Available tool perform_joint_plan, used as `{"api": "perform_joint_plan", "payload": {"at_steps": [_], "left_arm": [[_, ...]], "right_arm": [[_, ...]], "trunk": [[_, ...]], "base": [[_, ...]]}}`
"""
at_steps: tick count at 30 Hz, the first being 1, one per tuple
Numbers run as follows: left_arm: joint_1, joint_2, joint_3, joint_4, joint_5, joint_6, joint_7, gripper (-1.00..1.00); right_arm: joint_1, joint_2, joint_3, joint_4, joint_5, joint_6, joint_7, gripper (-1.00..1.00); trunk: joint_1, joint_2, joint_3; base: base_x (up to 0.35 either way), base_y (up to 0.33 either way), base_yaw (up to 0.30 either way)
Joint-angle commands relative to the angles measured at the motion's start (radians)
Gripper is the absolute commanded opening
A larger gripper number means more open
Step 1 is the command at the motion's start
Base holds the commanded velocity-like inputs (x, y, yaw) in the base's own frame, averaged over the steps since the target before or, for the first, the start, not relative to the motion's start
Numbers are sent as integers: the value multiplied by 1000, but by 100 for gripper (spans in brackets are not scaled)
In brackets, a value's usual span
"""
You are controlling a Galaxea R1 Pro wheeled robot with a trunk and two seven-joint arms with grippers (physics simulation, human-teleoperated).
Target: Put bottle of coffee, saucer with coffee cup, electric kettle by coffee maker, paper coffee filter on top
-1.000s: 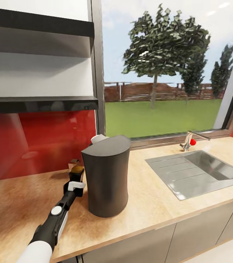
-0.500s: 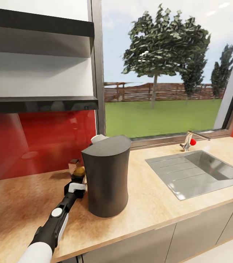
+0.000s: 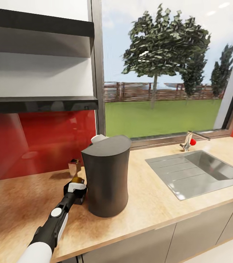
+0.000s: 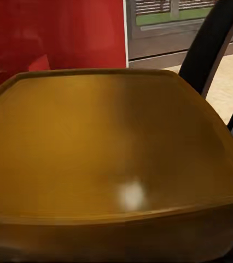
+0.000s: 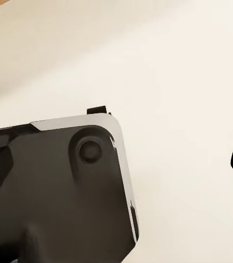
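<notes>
Beside the coffee maker (image 3: 106, 175), left claw (image 3: 76, 186) looks clamped on the bottle of coffee (image 3: 77, 180), low over the desk (image 3: 156, 204). Lower straight, seat the base flat, then release without nudging the machine.

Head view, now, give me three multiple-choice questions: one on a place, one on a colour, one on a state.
1. Where does the coffee maker stand?
A. on the countertop
B. in the sink
C. on the shelf

2. What colour is the wall panel under the shelf?
A. blue
B. red
C. white

3. The sink is:
A. full of dishes
B. covered
C. empty

Answers:
1 A, its base rests on the tan worktop.
2 B, the panel is glossy red.
3 C, the basin is bare steel.
</notes>
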Motion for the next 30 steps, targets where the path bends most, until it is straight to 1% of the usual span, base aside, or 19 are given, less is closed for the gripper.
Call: {"api": "perform_joint_plan", "payload": {"at_steps": [1, 8, 11, 30], "left_arm": [[-1, -2, 8, 0, -9, -5, -8, 100], [-1, -1, 9, -2, -9, -5, -8, 100], [-1, -1, 9, -3, -9, -5, -8, 100], [0, -1, 9, -1, -9, -5, -8, 100]], "right_arm": [[0, 0, -3, 1, -5, -3, 1, 100], [0, 0, -3, 1, -5, -3, 1, 100], [0, 0, -3, 1, -5, -3, 1, 100], [0, 0, -2, 1, -5, -3, 2, 100]], "trunk": [[0, -1, 0], [0, -1, 0], [0, -1, 0], [0, -1, 0]], "base": [[0, 0, 0], [-1, 0, 0], [-110, 0, 0], [-323, 0, 0]]}}
